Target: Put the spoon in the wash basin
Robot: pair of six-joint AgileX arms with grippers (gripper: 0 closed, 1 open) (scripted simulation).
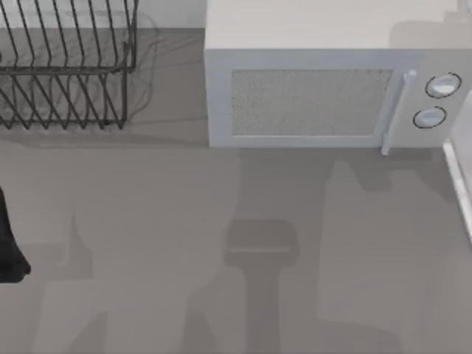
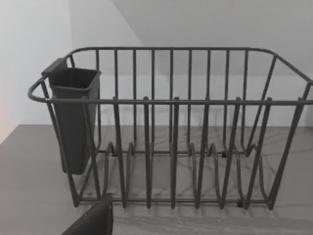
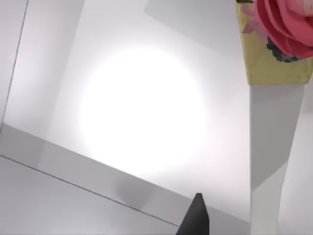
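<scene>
The spoon is out of view. The wash basin [image 1: 459, 184] appears as a narrow white rim strip at the table's right edge, below the microwave's knobs. A dark part of my left arm [image 1: 9, 247] juts in at the table's left edge, well below the dish rack. In the left wrist view a dark corner of my left gripper [image 2: 93, 220] sits low in front of the rack. A black tip of my right gripper [image 3: 195, 215] hangs over bright white surfaces.
A dark wire dish rack [image 1: 66, 66] with a dark utensil cup [image 2: 73, 117] stands at the back left. A grey-white microwave [image 1: 317, 81] fills the back middle and right. A yellow box with a pink-red flower [image 3: 279, 34] borders the white surfaces.
</scene>
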